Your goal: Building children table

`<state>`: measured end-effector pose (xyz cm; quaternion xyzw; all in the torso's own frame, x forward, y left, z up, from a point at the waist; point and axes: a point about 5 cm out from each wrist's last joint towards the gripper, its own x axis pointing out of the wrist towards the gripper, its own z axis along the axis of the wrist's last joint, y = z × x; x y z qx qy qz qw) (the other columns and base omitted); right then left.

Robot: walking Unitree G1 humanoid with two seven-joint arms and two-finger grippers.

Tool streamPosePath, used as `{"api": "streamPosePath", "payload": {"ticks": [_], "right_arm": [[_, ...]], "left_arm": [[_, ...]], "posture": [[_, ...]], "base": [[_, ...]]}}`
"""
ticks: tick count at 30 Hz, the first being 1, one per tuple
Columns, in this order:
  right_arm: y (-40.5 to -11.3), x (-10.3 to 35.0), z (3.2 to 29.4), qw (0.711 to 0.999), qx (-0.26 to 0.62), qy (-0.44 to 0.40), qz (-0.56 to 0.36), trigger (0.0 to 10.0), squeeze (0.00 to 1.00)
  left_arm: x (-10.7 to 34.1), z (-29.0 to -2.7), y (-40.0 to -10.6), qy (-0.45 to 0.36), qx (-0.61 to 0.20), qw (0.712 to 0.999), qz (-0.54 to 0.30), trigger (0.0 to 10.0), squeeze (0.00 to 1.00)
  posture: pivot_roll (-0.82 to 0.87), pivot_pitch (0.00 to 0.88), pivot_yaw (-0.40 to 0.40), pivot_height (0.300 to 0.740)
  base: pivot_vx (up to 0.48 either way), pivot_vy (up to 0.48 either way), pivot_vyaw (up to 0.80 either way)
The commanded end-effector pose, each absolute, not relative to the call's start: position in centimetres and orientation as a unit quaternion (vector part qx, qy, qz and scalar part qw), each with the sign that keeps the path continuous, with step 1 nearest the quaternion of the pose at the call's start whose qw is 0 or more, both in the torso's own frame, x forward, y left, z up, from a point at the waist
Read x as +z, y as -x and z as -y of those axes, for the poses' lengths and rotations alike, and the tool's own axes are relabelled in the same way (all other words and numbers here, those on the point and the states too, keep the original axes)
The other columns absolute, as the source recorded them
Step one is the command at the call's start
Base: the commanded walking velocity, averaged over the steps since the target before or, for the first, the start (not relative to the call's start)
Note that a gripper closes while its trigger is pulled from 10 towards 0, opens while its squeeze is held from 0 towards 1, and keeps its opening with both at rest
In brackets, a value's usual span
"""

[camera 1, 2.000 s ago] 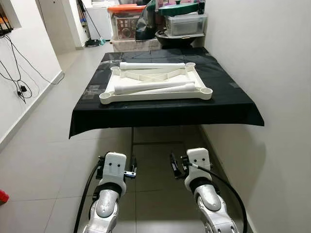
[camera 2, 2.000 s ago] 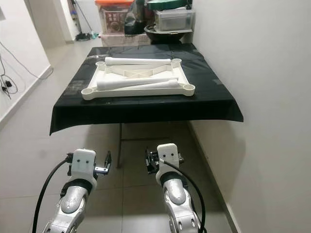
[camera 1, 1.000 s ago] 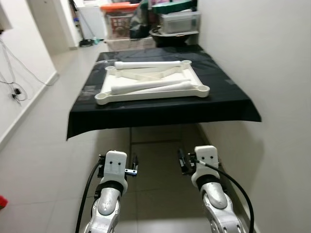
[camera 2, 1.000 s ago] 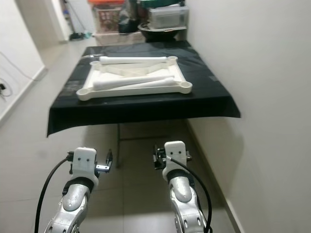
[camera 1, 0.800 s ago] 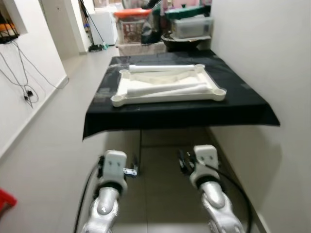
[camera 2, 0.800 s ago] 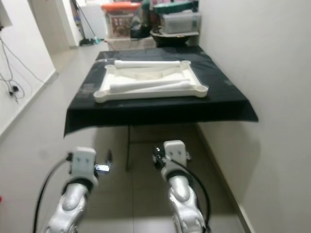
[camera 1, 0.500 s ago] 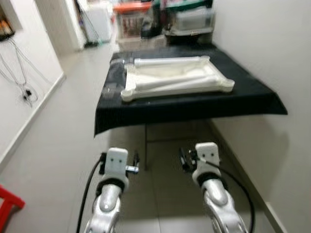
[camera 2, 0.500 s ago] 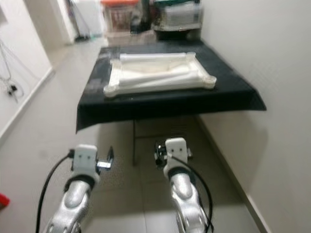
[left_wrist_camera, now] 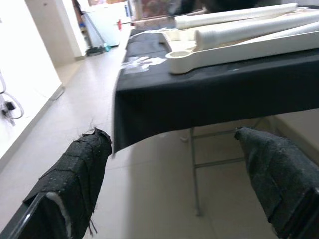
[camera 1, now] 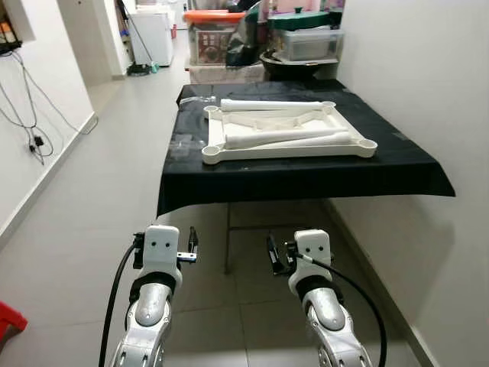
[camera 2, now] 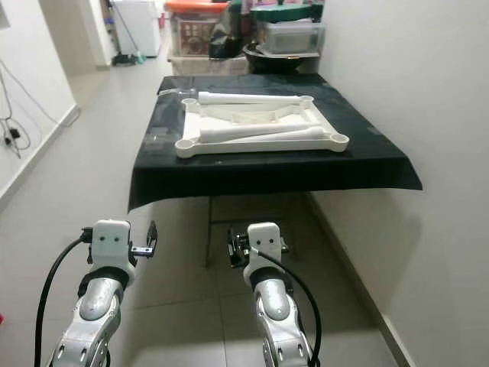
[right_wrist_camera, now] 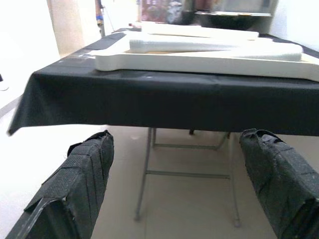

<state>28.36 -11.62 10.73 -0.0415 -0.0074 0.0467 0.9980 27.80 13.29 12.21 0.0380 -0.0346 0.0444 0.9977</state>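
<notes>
A white children's table top (camera 1: 289, 142) lies upside down on a table covered by a black cloth (camera 1: 306, 173). Loose white legs rest on it: one tube along the far edge (camera 1: 271, 104), others along the near edge. Both grippers are held over the tiled floor, short of the table's near edge. The left gripper (camera 1: 191, 246) is open and holds nothing, its padded fingers (left_wrist_camera: 82, 164) spread wide. The right gripper (camera 1: 273, 254) is also open and holds nothing, fingers (right_wrist_camera: 84, 169) wide, facing the table's underside and folding legs (right_wrist_camera: 149, 169).
Plastic storage boxes and a dark basin (camera 1: 302, 42) crowd the table's far end. A white wall (camera 1: 428, 92) runs along the right. Cables (camera 1: 30, 130) hang on the left wall, a red object (camera 1: 9, 321) lies low left. Open tiled floor (camera 1: 114, 176) stretches left of the table.
The whole picture has shifted and sharpened: the camera moved, so the table now sits further right. Both arms keep their fingers spread as before.
</notes>
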Motion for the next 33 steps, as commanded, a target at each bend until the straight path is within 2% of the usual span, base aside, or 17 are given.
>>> {"api": "streamPosePath", "payload": {"ticks": [1,13,30,33], "right_arm": [[-28.4,11.1,11.6,0.998,0.049,0.039,0.017,10.0,0.0],[-28.8,11.8,11.6,0.998,0.046,0.039,0.032,10.0,0.0],[-28.8,11.7,11.7,0.998,0.043,0.039,0.03,10.0,0.0],[-28.9,11.7,11.8,0.998,0.039,0.035,0.03,10.0,0.0]], "left_arm": [[12.5,-13.3,-27.7,-0.038,0.042,0.998,0.041,10.0,0.0],[12.7,-12.2,-27.6,-0.039,0.022,0.998,0.048,10.0,0.0],[13.1,-12.8,-27.7,-0.04,0.031,0.997,0.051,10.0,0.0],[13.0,-13.6,-27.9,-0.051,0.036,0.997,0.052,10.0,0.0]], "posture": [[-0.01,0.0,0.01,0.74],[-0.01,0.0,0.012,0.74],[0.0,0.0,0.01,0.74],[0.0,0.0,0.014,0.74]], "base": [[0.326,0.0,0.0],[0.338,0.0,0.0],[0.339,0.0,0.0],[0.34,0.0,0.0]]}}
